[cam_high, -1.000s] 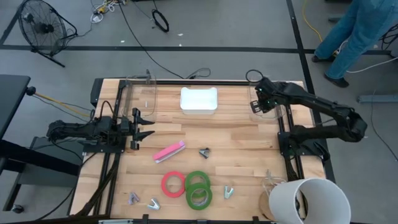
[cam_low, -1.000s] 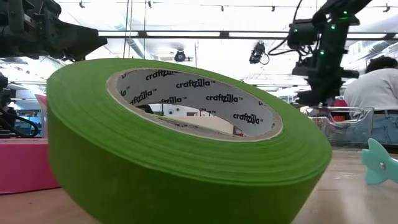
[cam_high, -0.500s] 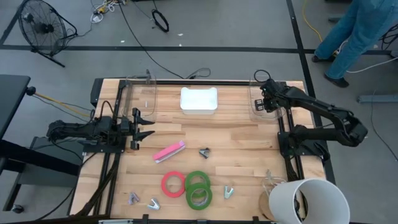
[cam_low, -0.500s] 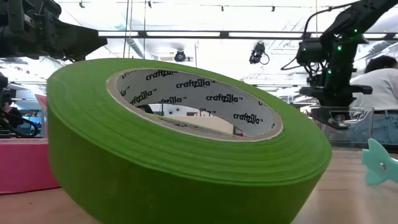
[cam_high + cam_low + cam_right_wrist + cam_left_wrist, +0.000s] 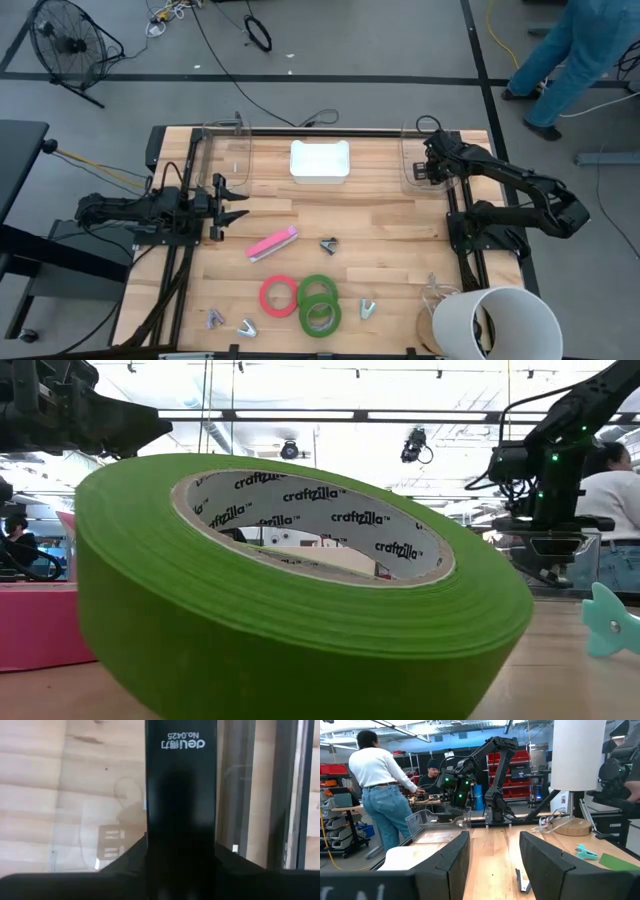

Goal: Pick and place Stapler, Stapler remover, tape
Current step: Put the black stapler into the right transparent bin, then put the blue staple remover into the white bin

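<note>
My right gripper (image 5: 430,168) is shut on a black stapler (image 5: 181,795) and hangs over the clear bin (image 5: 412,160) at the table's far right; it also shows in the low view (image 5: 545,545). My left gripper (image 5: 236,200) waits open and empty at the table's left. A pink stapler (image 5: 272,243) and a dark staple remover (image 5: 328,245) lie flat mid-table. One red-pink tape roll (image 5: 279,295) and two green rolls (image 5: 319,303) lie near the front edge. The upper green roll leans on the lower one and fills the low view (image 5: 290,590). My right gripper holds the black stapler between its two fingers (image 5: 122,865), by the end nearest the wrist (image 5: 181,851). The stapler's printed end (image 5: 182,744) sticks out past the fingertips. It is lifted clear above the clear bin's floor. The contact itself is lost in shadow.
A white tray (image 5: 320,161) stands at the far middle and a second clear bin (image 5: 228,150) at the far left. Light staple removers (image 5: 368,308) (image 5: 245,326) lie near the front edge. A white cylinder (image 5: 495,320) stands at the front right. People stand beyond the table.
My right gripper has carried the black stapler toward the table's right edge and down, from above the clear bin's inner side to low over the bin. It has stayed shut on the stapler.
</note>
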